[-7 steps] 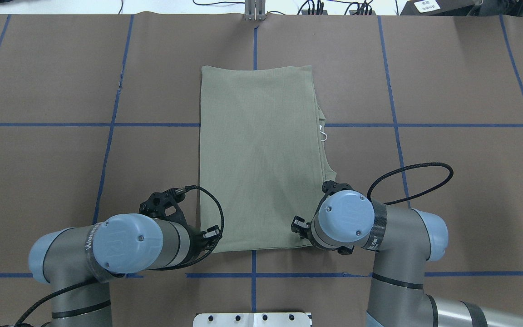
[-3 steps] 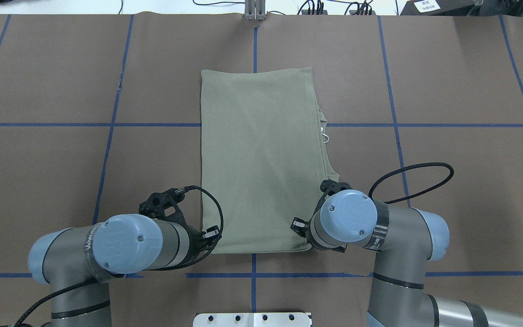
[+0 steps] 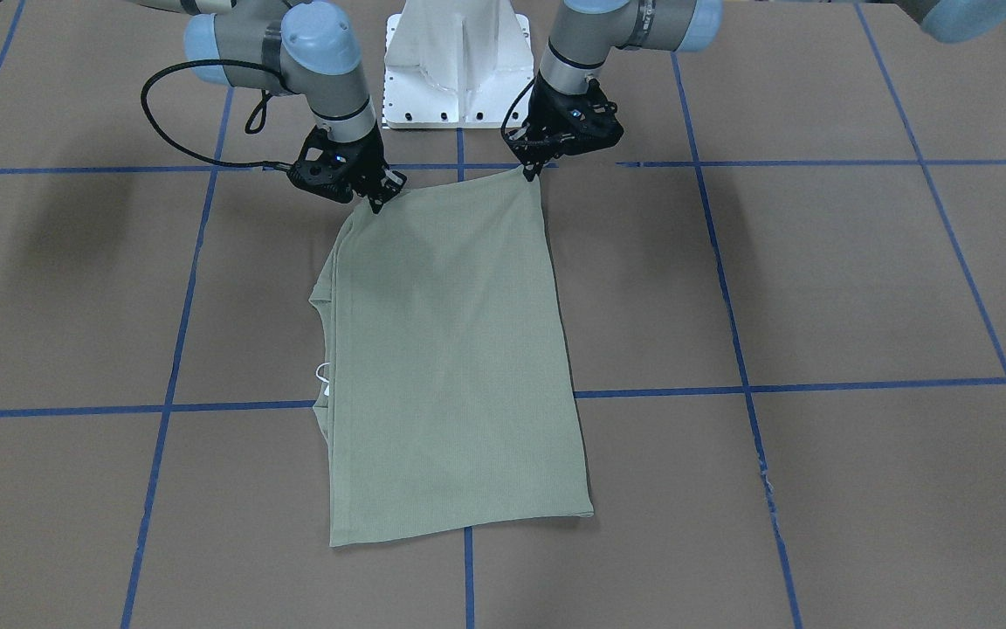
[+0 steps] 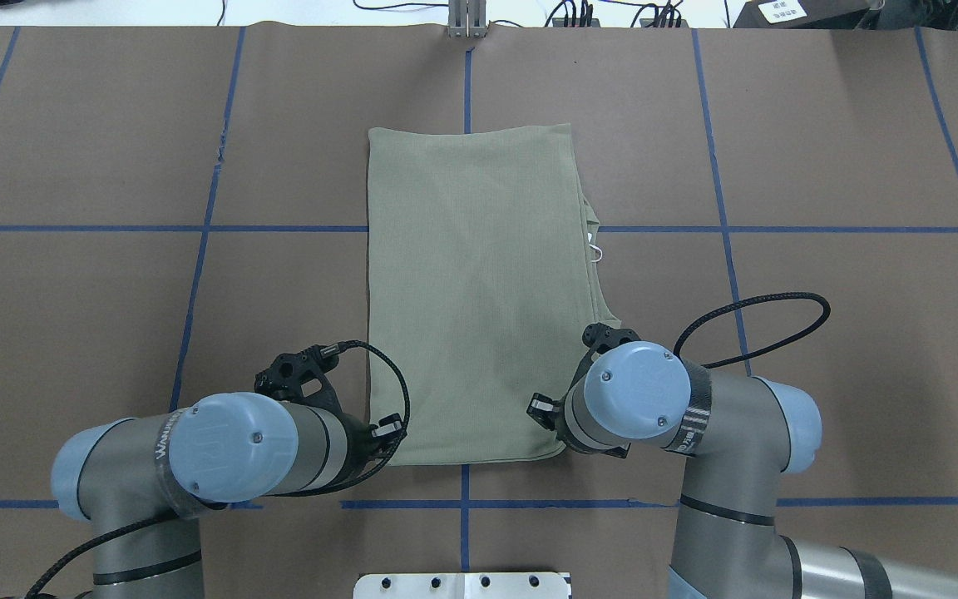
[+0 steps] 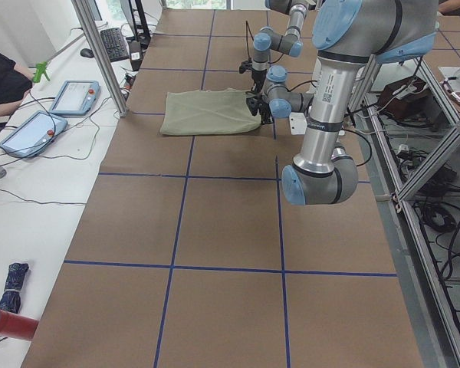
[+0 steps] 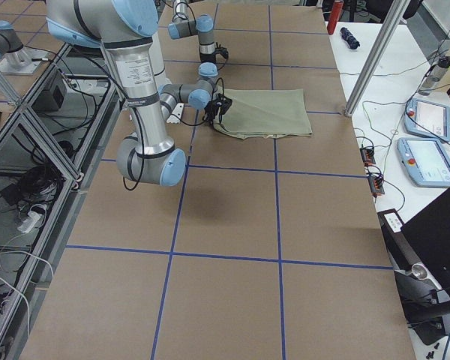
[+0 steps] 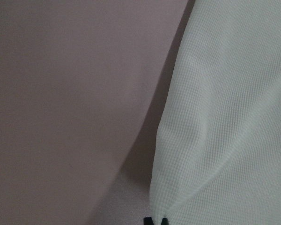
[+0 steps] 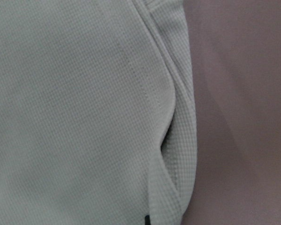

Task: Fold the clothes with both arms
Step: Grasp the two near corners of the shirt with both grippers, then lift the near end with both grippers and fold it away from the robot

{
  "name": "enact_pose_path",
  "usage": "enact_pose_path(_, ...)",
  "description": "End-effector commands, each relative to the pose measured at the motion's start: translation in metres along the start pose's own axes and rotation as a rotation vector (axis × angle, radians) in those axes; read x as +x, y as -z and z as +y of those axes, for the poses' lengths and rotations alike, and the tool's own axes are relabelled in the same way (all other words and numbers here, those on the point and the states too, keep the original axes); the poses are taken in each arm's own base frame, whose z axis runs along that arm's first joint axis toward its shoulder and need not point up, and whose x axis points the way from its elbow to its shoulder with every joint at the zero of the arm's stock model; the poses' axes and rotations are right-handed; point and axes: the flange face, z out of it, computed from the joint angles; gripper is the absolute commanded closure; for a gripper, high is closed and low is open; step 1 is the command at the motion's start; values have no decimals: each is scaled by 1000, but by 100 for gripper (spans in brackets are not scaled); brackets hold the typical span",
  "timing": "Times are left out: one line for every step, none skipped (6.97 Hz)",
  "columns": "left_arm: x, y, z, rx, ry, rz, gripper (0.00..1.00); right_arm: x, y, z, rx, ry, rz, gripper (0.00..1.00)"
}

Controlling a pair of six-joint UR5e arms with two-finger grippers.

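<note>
Your brown bench [image 4: 820, 125] carries the green shirt [image 4: 479, 274] folded into a long strip at its middle, only its left robot-side corner up off the surface, and your left fingers [image 3: 528, 171] and right fingers [image 3: 378, 203] are each clenched on one corner.

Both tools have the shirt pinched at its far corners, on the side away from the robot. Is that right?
No. The left tool and right tool pinch the shirt at its near corners, on the robot's side, not the far ones. The exterior front-facing view shows it.
</note>
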Motion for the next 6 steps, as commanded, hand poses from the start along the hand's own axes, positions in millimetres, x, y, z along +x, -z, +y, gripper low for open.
enact_pose_path(1,18,11,-14,-10,13,100,3,17,-1,-6,1,-26,100)
enact_pose_path(1,35,23,-25,-19,0,100,4,34,2,-17,11,-55,100)
enact_pose_path(2,58,34,-39,-28,2,100,21,58,5,-29,16,-84,100)
enact_pose_path(-1,81,46,-54,-36,-16,100,24,83,16,-83,29,-118,100)
enact_pose_path(-5,106,60,-77,-42,-26,100,26,105,26,-167,43,-135,100)
enact_pose_path(-10,123,69,-92,-50,-47,100,33,127,36,-247,59,-148,100)
